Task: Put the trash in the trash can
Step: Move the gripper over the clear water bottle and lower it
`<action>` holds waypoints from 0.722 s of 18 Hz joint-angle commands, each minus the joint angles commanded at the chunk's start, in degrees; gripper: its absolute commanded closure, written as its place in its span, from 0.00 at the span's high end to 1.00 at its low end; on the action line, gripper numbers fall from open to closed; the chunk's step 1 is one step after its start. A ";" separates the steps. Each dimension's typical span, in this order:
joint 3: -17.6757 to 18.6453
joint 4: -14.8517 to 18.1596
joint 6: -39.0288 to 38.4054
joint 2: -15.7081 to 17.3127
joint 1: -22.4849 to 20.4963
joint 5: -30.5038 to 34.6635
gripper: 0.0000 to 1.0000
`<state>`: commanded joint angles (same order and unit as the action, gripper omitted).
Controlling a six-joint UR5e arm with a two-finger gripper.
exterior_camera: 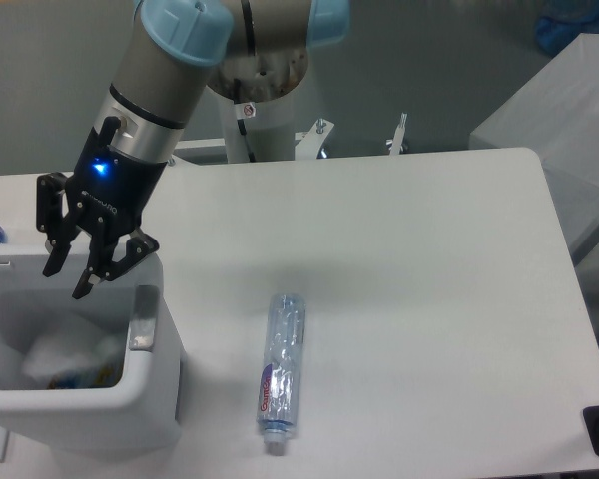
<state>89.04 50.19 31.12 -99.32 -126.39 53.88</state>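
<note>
- White tabletop (pixel 409 259), rounded at the far right corner, carrying every item listed below.
- UR5e arm (pixel 165 75), grey with pale blue joint caps, reaching from the far edge down toward the near left corner; small blue light lit on the wrist.
- Trash can (pixel 130 399), white, rectangular, thick-rimmed, at the near left corner of the tabletop; grey tab (pixel 144 319) on its right rim edge.
- Gripper (pixel 71 279), black, hanging just above the far rim of the trash can; fingers spread apart, nothing between them.
- Bottle (pixel 280 371), clear plastic, lying flat on its side near the near edge, right of the trash can and well apart from it; pale cap toward the near edge, red-purple label on the lower half.
- Wrapper (pixel 65 351), crumpled and pale, lying inside the trash can toward the bottom, partly blurred; apart from the gripper above.
- Bit of blue and yellow (pixel 90 375) beside the wrapper inside the trash can, too indistinct to identify.
</note>
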 joint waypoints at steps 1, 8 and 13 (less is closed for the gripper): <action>-0.96 0.00 -2.01 -0.09 -0.35 0.00 0.88; -2.03 0.00 -12.13 -2.19 -11.94 0.00 1.00; -2.81 0.09 -13.11 -7.54 -16.26 0.70 1.00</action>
<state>86.23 50.27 18.02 -106.86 -142.64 54.58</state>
